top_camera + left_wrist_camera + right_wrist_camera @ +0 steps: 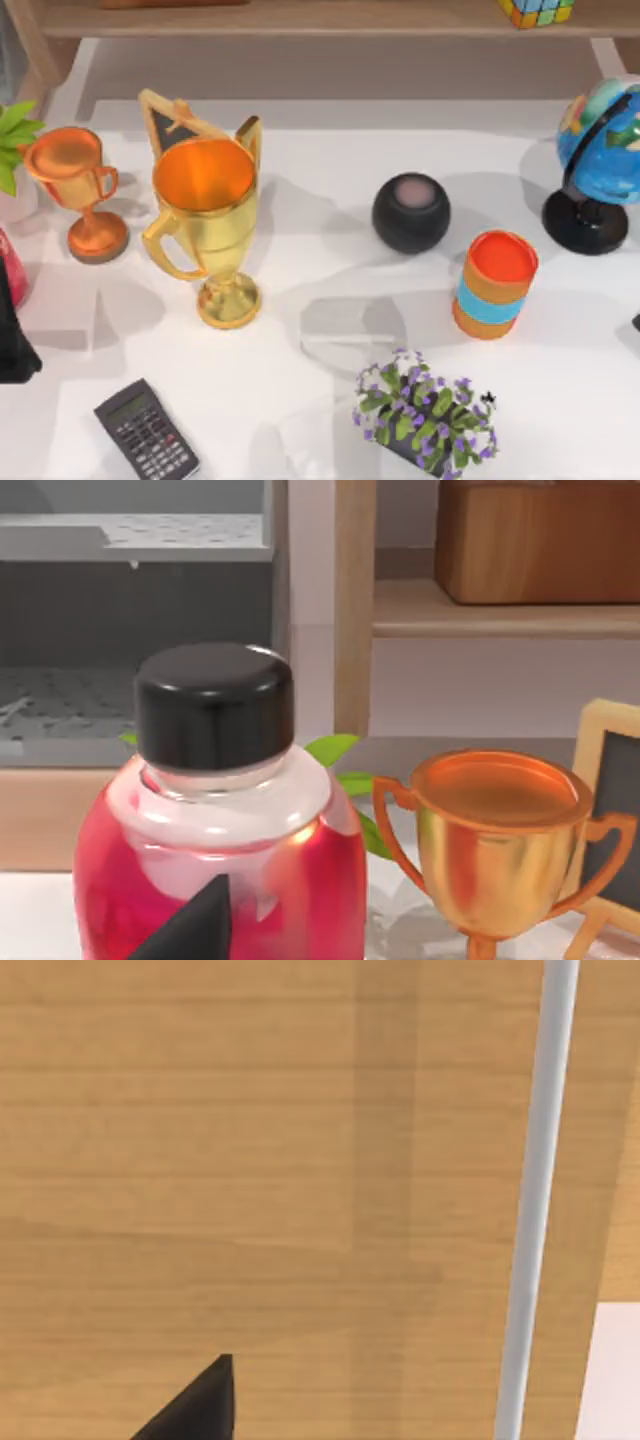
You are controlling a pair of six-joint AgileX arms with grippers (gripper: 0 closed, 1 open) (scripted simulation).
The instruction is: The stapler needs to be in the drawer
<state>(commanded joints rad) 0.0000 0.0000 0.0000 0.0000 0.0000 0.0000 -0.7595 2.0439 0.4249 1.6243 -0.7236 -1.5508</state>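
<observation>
The stapler is out of view. I cannot make out a drawer for certain. The right wrist view is close on a wooden panel (250, 1160) with a pale vertical bar (530, 1210) across it, and a black part of my right gripper (195, 1405) juts in. My left arm (12, 335) sits at the table's left edge. A black part of my left gripper (195, 925) sits just before a red bottle with a black cap (220, 820). An open grey compartment (130, 610) stands behind that bottle.
On the white table stand a big gold trophy (205, 225), a small copper trophy (80, 190), a black round speaker (411, 212), an orange and blue cup (495, 283), a globe (600, 150), a calculator (147, 430) and a purple flower pot (425, 410). A wooden shelf (320, 20) runs along the back.
</observation>
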